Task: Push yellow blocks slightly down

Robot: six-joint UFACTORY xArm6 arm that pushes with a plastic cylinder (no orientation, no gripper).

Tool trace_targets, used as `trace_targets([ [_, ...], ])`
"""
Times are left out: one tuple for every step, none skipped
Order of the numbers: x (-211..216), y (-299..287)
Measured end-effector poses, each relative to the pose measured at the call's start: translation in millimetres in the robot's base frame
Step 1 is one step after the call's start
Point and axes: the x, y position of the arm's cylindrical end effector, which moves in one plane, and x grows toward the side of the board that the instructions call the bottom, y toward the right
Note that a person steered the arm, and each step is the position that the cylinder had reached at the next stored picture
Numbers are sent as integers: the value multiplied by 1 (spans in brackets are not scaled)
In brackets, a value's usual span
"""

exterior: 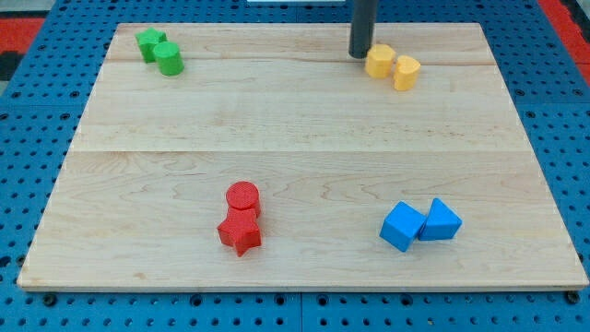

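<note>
Two yellow blocks sit touching near the view's top right: a rounded one [379, 61] and, to its right, a taller one [407, 72]. My tip [359, 54] rests on the board just left of and slightly above the rounded yellow block, touching or nearly touching it. The dark rod rises from there out of the view's top.
A green star block [150, 42] and a green cylinder [169, 60] sit at the top left. A red cylinder [242, 196] and a red star block [241, 232] sit at bottom centre. Two blue blocks [403, 226] [441, 220] sit at bottom right. The wooden board [295, 129] lies on a blue pegboard.
</note>
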Motion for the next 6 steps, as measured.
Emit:
trace_targets([
  [16, 19],
  [1, 27],
  [-19, 39],
  [-25, 50],
  [-4, 58],
  [16, 61],
])
